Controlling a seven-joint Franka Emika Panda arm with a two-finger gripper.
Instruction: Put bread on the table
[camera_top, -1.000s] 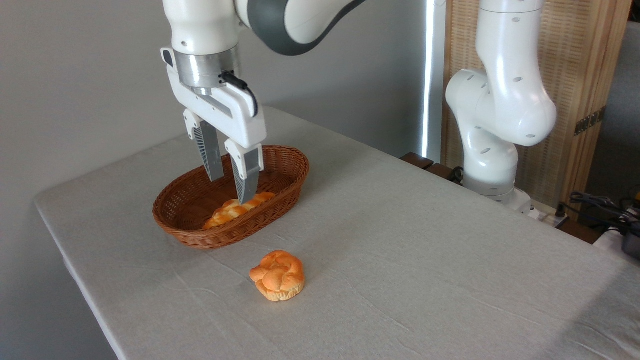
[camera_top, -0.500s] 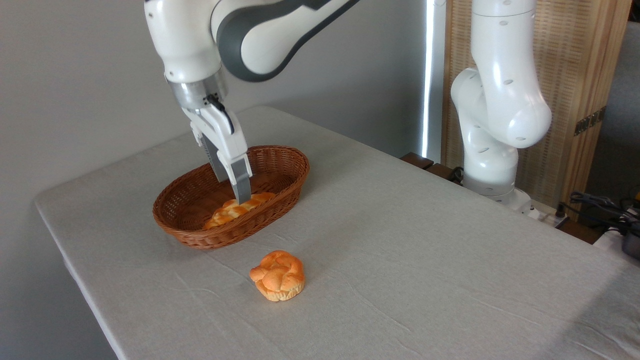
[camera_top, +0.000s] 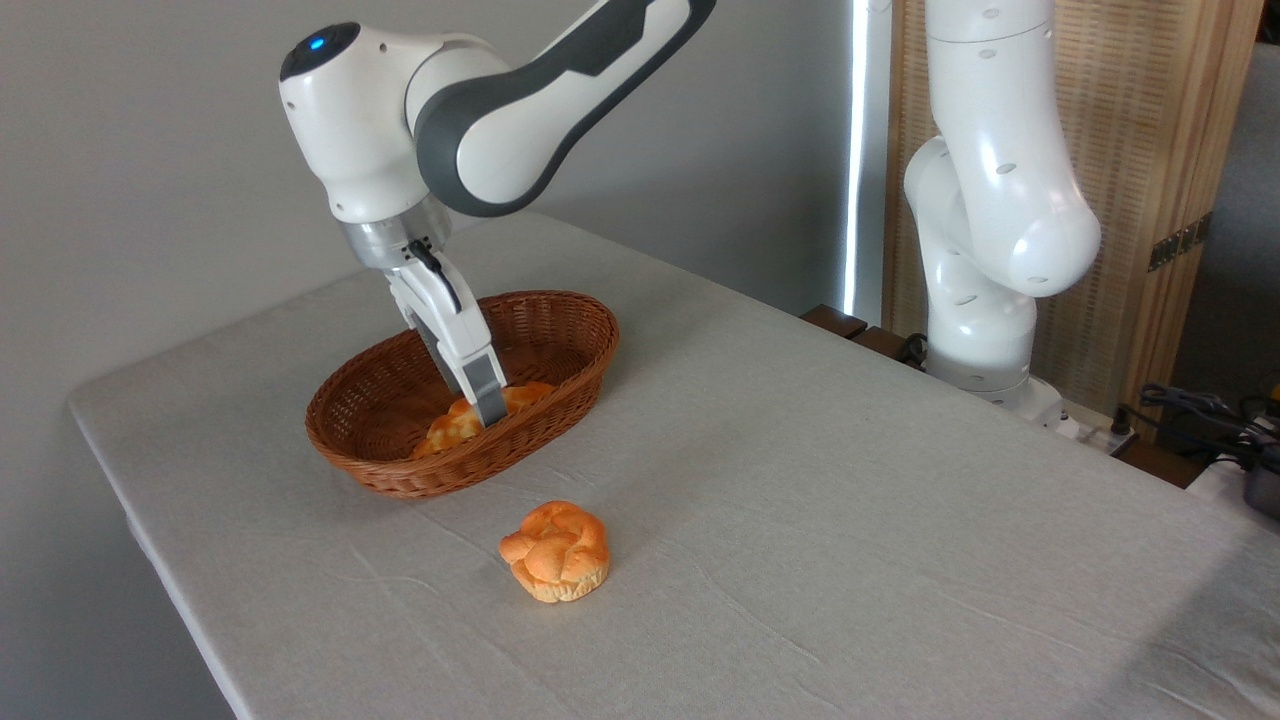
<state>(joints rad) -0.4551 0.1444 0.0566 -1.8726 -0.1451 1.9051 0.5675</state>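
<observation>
Gripper (camera_top: 487, 412) down inside the basket (camera_top: 380, 470), fingers seen edge-on, so you cannot tell from this angle whether they are spread or closed, or whether they have the bread (camera_top: 462, 420) between them. Tips sit at the loaf itself, about midway along it, touching or just above its top; contact is not clear.

Loaf lies on the basket floor, long axis running from lower left to upper right, roughly in line with the basket's own length. Your fingers come in tilted, leaning from upper left down toward the near wall. Judged from that, the grip you want is across the narrow width of the loaf, not along it, and the lift must clear the near rim, which stands just in front of the tips.

Nothing else shows in the basket. A round bun (camera_top: 555, 551) sits alone on the table (camera_top: 850, 480), near the basket's front and apart from it. Open cloth lies to the right for the set-down.
</observation>
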